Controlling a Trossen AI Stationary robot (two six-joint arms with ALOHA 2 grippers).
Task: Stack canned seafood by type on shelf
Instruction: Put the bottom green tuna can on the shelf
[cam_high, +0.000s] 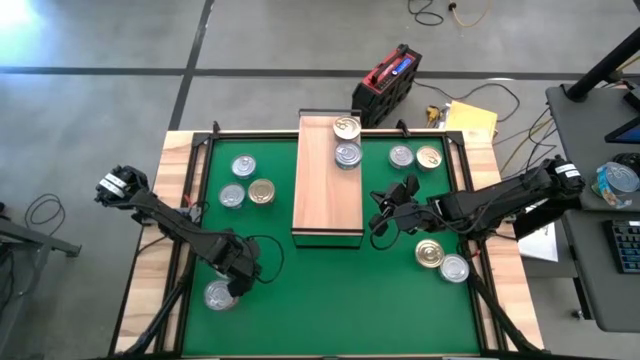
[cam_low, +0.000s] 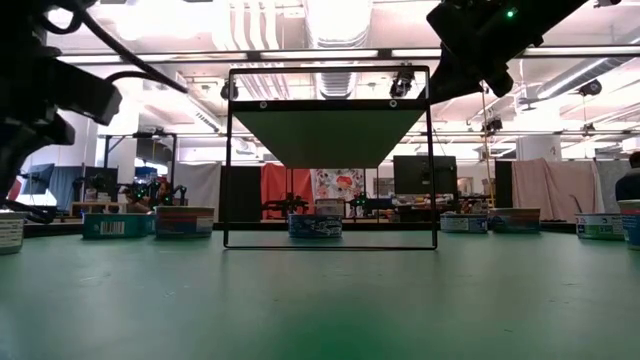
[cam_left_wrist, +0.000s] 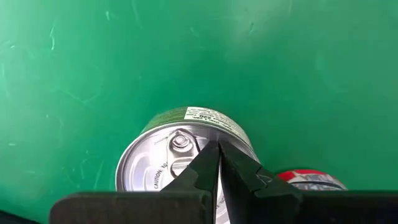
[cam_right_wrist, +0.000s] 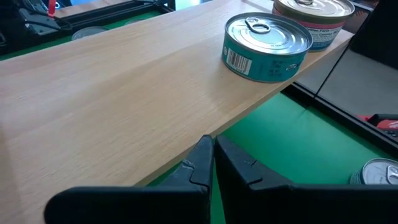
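From above, the left gripper (cam_high: 237, 283) is hanging just over a silver-lidded tin (cam_high: 220, 295) in the near-left part of the green mat (cam_high: 330, 300), fingers pressed together and holding nothing, while the right gripper (cam_high: 380, 218) is reaching in beside the near-right edge of the shelf (cam_high: 328, 190), also pressed shut and empty; two tins (cam_high: 346, 140) are already sitting at the shelf's far end, and the rest are lying scattered on the mat to either side. At table height, the shelf's dark frame (cam_low: 330, 160) is standing mid-table with both arms coming in from above. In the left wrist view, the closed fingertips (cam_left_wrist: 217, 168) are pointing straight down at that tin's (cam_left_wrist: 180, 155) lid, so this arm is the nearer one and would need to spread before grasping. In the right wrist view, the shut fingers (cam_right_wrist: 211, 165) are lying low along the shelf's (cam_right_wrist: 124, 87) edge, with the teal-sided tin (cam_right_wrist: 267, 46) well ahead.
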